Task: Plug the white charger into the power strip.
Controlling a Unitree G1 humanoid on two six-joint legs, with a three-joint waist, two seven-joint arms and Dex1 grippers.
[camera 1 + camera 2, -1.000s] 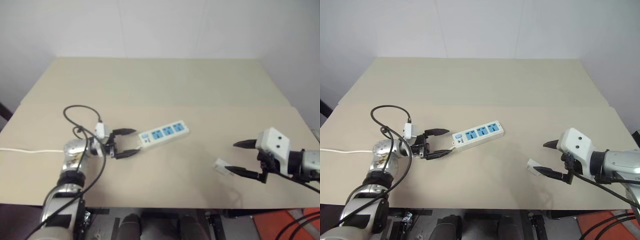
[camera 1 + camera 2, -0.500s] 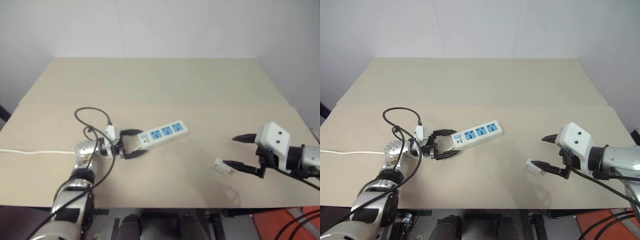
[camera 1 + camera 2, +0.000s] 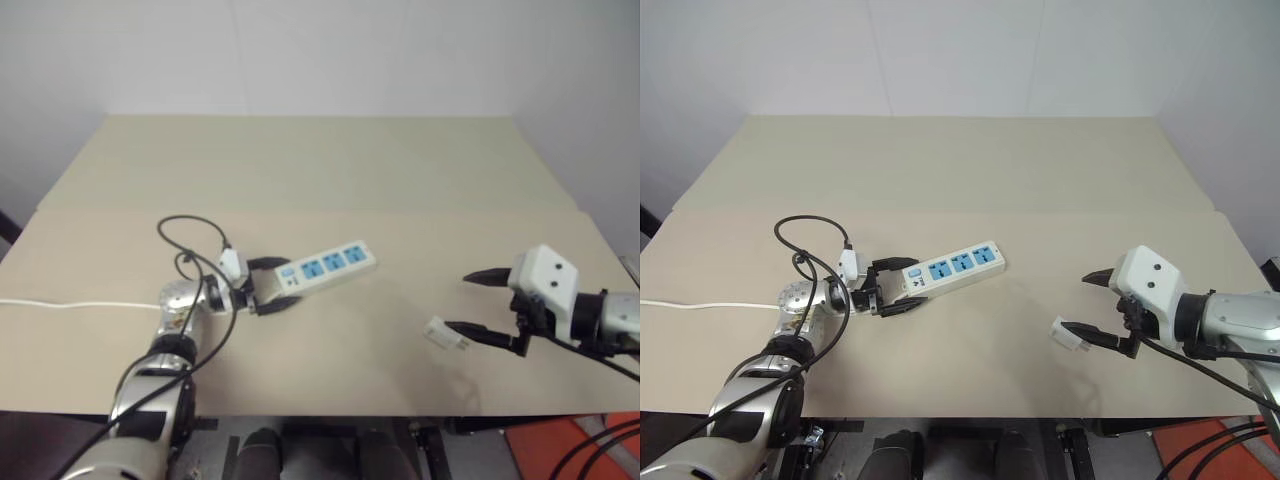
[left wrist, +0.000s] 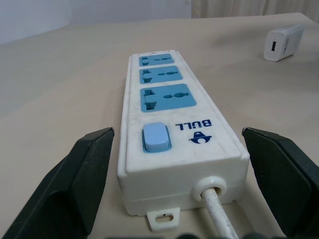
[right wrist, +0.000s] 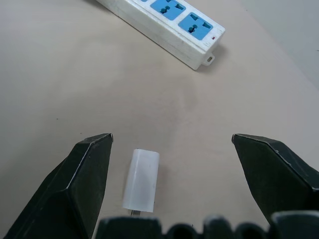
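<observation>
Power strip (image 3: 948,269) lies mid-table (image 3: 960,170); left gripper (image 3: 896,289) straddles its cord end, charger (image 3: 1068,334) sits well right of it, below right gripper's (image 3: 1088,302) fingers.

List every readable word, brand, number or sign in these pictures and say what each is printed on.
"BULL", in blue with a small blue logo beside it: on the power strip, next to its blue switch.
The white charger shows no print.
Nothing else is readable.

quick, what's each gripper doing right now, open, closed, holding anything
Left gripper: open, fingers on either side of the power strip at its switch end, not clamped on it.
Right gripper: open, holding nothing; the white charger lies on the table below its raised fingers.
</observation>
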